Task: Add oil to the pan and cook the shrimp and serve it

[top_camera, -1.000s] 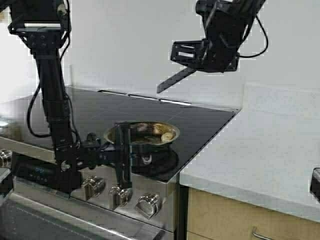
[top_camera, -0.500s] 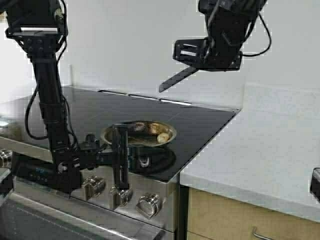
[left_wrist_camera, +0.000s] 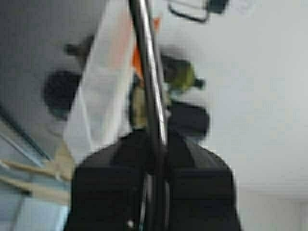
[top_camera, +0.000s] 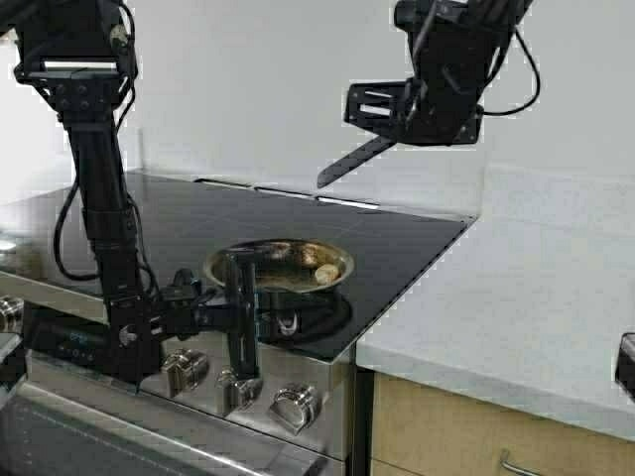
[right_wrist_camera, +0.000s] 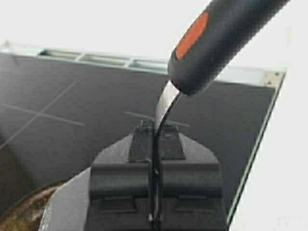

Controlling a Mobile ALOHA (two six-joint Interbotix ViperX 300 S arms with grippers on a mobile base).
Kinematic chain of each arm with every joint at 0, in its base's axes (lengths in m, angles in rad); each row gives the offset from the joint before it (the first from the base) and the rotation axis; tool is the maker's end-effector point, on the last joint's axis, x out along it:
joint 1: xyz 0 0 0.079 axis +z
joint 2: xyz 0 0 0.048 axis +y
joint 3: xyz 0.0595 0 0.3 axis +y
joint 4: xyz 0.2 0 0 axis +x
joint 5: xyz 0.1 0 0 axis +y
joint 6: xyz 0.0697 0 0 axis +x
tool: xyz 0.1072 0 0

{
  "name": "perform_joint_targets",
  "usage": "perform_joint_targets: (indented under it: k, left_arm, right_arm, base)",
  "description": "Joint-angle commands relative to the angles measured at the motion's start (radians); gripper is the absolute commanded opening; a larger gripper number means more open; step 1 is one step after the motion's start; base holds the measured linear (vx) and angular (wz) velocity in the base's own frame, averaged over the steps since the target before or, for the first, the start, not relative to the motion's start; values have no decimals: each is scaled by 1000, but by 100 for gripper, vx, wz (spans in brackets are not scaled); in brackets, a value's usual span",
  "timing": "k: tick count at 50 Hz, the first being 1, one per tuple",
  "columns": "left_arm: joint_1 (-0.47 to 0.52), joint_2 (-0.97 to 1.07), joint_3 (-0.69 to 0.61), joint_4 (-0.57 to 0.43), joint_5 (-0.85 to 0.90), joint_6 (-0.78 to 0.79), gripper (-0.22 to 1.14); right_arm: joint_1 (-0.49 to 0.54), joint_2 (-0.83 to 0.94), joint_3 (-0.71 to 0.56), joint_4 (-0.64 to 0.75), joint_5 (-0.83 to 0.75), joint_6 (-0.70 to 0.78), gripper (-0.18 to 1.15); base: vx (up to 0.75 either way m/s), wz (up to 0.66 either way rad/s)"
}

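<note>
While the left gripper (top_camera: 241, 297) opens around the pan's handle (shrimp (top_camera: 326, 273) inside), the right gripper (top_camera: 392, 134) clamps a spatula (top_camera: 349, 159); no legible writing.

It is a home kitchen. A stainless range with a black glass cooktop (top_camera: 298, 213) and a row of steel knobs (top_camera: 238, 387) (three show along its near front) stands on the left, against a pale speckled countertop (top_camera: 516, 307) on the right, over light wooden cabinets (top_camera: 446, 436), with a plain white wall (top_camera: 248, 89) at the far side.

Black glass cooktop (top_camera: 397, 243) (white counter (top_camera: 516, 297) alongside), the pan (top_camera: 280, 266) resting on it.
</note>
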Motion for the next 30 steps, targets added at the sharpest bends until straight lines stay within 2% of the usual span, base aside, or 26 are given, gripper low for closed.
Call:
perform_joint_targets:
  k: [1,3,9,23,30]
  left_arm:
    - [-2,-28,-2,0,14,5,101]
    - [-2,-31,2,0,20,9,108]
    - [-2,-37,11,-3,26,29,102]
    - [5,-64,43,-8,37,49,102]
    - [48,-101,115,-5,37,92,102]
  right_arm:
    - [2,-49,-9,-3,-14,3,8]
    - [0,-51,-8,-3,-14,3,8]
    - [2,-51,-9,-3,-15,3,8]
    - [2,-49,-8,-3,-17,5,8]
    - [2,-51,-3,-3,-18,3,8]
  base:
    - [0,0]
    - [0,0]
    - [0,0]
    - [0,0]
    - [0,0]
